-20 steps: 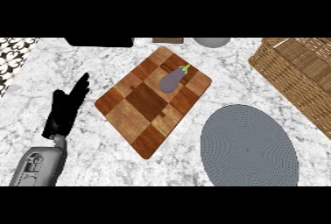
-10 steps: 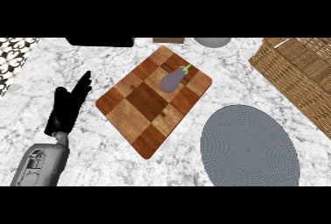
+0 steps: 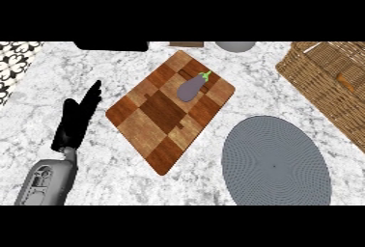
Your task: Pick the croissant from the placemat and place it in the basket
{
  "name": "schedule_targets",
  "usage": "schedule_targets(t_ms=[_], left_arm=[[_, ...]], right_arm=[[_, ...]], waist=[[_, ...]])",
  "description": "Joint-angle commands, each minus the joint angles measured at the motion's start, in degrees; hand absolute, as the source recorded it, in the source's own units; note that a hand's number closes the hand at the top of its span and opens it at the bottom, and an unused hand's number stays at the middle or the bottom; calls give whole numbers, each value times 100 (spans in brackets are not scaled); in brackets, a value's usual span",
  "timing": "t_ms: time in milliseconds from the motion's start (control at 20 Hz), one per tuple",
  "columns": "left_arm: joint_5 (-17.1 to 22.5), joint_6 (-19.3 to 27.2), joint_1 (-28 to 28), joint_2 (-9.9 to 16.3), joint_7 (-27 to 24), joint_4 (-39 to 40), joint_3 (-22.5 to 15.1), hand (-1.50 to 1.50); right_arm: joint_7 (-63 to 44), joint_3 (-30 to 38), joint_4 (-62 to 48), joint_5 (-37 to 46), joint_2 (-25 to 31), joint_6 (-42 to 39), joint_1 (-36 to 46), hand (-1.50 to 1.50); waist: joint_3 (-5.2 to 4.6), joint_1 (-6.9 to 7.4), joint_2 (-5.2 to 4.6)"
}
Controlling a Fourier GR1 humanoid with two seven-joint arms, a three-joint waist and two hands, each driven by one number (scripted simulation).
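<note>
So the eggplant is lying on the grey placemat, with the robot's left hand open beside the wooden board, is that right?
Not quite. The head view shows the eggplant lying on the checkered wooden board, not on the grey placemat, which has nothing on it. The left hand is indeed open beside the board.

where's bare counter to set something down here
Bare marble lies between the left hand and the cutting board, and between the placemat and the basket. The placemat is bare too. The eggplant takes up the board's far corner.
</note>
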State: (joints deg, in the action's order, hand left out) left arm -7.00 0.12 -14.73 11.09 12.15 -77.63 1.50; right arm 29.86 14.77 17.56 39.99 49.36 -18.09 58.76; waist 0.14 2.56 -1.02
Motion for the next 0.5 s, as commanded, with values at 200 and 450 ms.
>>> schedule_targets(t_ms=[200,450], left_arm=[[95,-120,-61,65,143,-158,64,0],[120,-119,-79,28,175,-42,98,0]], right_arm=[[101,902,-504,-732,145,381,235,-150],[76,1380,-717,-1091,610,664,61,-150]], waist=[[6,15,-2],[9,-17,-22]])
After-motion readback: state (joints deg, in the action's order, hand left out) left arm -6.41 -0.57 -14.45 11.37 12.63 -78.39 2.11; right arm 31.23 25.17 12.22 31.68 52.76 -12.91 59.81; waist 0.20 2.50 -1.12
